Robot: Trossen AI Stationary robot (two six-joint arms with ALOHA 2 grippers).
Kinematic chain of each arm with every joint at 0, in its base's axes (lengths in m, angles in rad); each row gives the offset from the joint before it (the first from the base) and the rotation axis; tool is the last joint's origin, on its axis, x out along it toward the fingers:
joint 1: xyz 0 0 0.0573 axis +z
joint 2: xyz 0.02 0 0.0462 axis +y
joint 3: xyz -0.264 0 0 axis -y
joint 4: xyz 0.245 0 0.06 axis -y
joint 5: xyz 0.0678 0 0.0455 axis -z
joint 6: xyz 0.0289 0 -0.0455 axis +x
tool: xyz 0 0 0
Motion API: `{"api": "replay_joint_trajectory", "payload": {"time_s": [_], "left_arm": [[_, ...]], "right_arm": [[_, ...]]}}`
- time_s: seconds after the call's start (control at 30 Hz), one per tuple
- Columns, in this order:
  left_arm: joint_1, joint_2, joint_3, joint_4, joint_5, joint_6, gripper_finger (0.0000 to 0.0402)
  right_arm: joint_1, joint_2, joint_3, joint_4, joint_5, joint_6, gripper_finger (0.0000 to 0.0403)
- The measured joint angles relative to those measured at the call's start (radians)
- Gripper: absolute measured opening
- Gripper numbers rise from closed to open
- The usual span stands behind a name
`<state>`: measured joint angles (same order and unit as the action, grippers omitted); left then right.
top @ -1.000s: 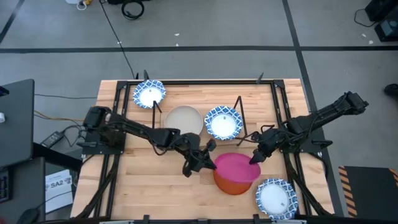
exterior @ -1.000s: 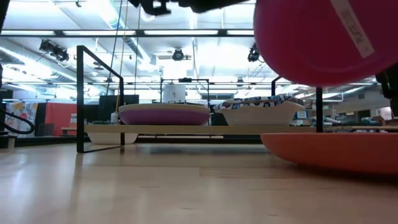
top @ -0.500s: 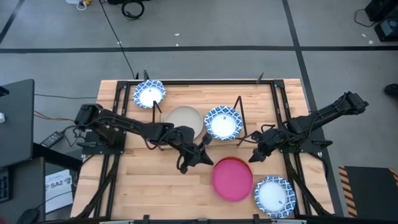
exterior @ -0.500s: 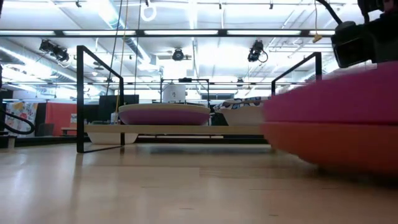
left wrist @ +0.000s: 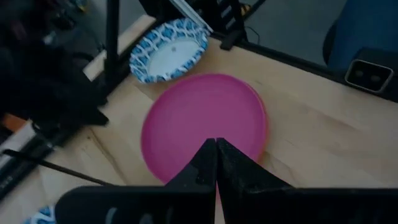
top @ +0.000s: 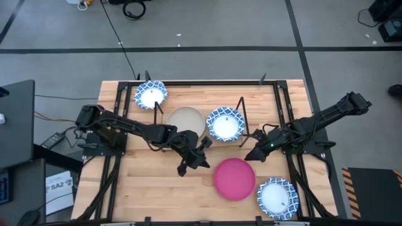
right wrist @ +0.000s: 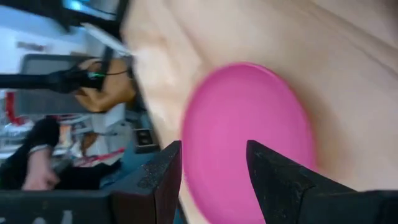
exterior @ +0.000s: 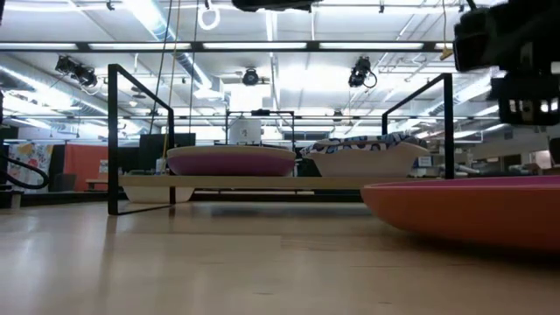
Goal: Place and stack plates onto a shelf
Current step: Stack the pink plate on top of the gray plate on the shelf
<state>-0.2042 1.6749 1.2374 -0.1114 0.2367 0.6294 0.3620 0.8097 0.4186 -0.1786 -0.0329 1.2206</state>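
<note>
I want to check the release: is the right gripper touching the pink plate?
Apart. In the high view the right gripper sits beside the pink plate, with bare wood between them; its fingers are open.

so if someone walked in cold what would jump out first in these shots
The magenta plate lies flat near the table's front edge, sitting on an orange plate that shows beneath it in the low view. Both grippers hover close beside it with nothing held: the left gripper shut, the right gripper open. Behind them, the shelf holds a beige plate and a blue-and-white plate.
</note>
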Motion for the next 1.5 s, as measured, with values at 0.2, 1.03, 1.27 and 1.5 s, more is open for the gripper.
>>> {"api": "replay_joint_trajectory", "payload": {"time_s": [0.2, 1.03, 1.27, 1.5], "left_arm": [[0.000, 0.000, 0.000, -0.039, -0.048, -0.127, 0.0007], [0.000, 0.002, -0.001, -0.082, -0.095, -0.233, 0.0007], [0.000, 0.002, -0.001, -0.090, -0.132, -0.260, 0.0007], [0.000, 0.002, -0.001, -0.098, -0.132, -0.284, 0.0007]], "right_arm": [[0.044, 0.069, 0.000, 0.081, 0.014, -0.081, 0.0185], [0.076, 0.181, 0.123, -0.220, 0.006, -0.076, 0.0179], [0.089, 0.209, 0.265, -0.403, 0.135, -0.084, 0.0177], [0.119, 0.335, 0.270, -0.395, 0.161, -0.095, 0.0177]]}}
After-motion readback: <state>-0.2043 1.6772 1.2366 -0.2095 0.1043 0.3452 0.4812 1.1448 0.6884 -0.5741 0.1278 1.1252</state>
